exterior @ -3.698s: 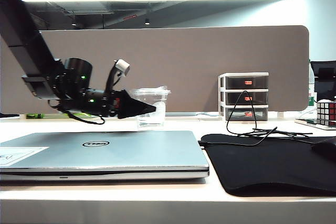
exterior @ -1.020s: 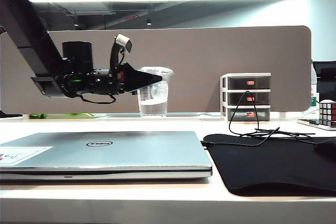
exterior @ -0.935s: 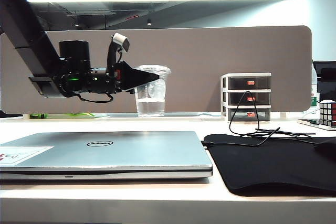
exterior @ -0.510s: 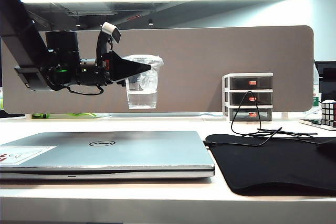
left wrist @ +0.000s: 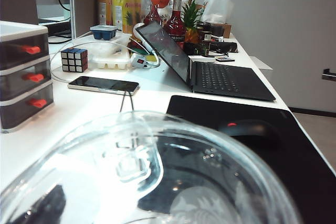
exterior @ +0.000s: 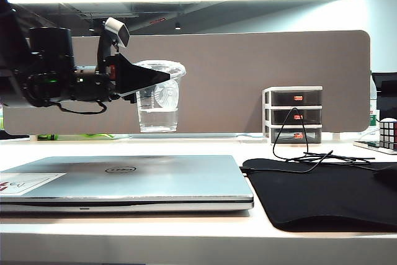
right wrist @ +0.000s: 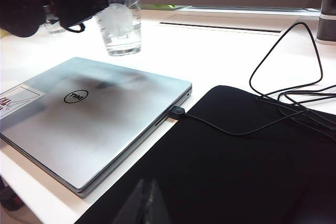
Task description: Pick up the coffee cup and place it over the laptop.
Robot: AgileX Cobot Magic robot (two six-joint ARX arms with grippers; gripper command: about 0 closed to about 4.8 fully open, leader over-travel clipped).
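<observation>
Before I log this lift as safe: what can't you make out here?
- Left claw on the coffee cup: far finger hidden behind the cup, exterior view.
- Left wrist view: cup lid fills the lower half, hiding what's behind it.
- Right claw: only a blurred dark tip, cut off at the edge.

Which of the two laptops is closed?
The thin silver-grey laptop below the left pincer and its clear plastic cup is closed; the black laptop farther along the desk stands open.

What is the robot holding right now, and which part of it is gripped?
The left gripper holds the coffee cup near its top, just under the lid, in the air behind the laptop. No right-arm grip shows in any view.
</observation>
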